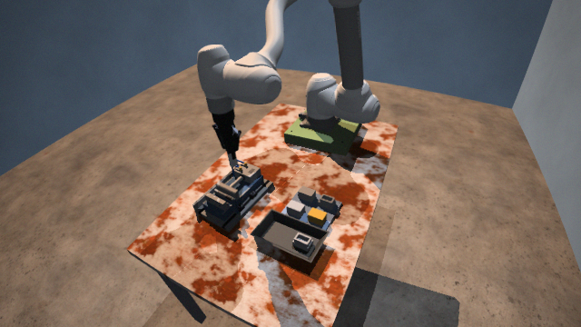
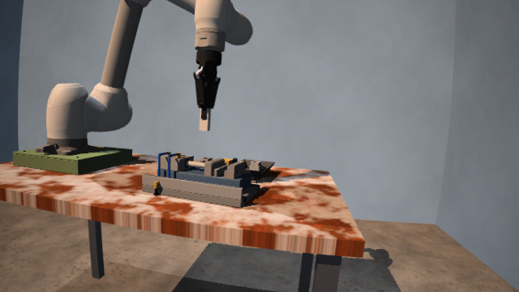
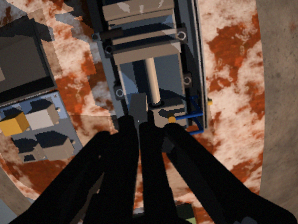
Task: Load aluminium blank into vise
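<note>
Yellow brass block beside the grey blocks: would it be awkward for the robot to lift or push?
The yellow brass block looks solid and boxy, so it is probably stiff and unlikely to roll. Being brass, it is likely heavy for its size. Its smooth flat faces might slip in a weak grip.

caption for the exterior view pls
Gripper shut on a small grey blank hangs above the vise on the rust-mottled table.

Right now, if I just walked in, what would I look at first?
Probably the big pale robot arm bending over the blotchy orange-and-white table, with its black gripper shut on a small grey blank and hanging above the grey vise. Next you would spot the one bright yellow brass blank among the grey blanks, right beside the dark tray with one finished part in it.
</note>
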You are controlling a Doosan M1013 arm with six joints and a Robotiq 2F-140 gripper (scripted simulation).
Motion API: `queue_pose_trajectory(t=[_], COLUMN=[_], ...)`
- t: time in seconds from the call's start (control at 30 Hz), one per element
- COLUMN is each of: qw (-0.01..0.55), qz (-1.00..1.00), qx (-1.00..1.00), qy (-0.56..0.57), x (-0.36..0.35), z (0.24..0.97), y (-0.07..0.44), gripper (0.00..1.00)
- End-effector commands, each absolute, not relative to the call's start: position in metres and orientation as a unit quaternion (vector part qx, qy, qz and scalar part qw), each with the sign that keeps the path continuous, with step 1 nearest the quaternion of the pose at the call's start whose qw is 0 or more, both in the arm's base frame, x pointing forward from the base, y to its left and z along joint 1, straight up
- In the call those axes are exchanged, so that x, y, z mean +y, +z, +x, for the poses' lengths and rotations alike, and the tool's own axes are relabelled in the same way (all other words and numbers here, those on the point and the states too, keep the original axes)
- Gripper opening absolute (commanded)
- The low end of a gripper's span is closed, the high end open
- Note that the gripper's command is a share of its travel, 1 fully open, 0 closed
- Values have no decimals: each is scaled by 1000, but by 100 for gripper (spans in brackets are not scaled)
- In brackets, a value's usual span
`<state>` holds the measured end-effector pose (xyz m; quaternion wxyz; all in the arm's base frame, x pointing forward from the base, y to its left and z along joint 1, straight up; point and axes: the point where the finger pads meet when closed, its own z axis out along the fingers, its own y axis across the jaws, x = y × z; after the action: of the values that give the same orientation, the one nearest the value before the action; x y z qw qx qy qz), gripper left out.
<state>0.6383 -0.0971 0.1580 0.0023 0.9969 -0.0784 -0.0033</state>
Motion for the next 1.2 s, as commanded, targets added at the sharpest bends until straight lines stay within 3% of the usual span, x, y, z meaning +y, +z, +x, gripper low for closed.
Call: queue_pose_trajectory(t=[0.0, 1.17], qw=[3, 3], qz=[995, 772], qx=[-95, -636], qy=[-1, 1], x=[-77, 193], z=[637, 558], y=[160, 159], gripper=[0, 0])
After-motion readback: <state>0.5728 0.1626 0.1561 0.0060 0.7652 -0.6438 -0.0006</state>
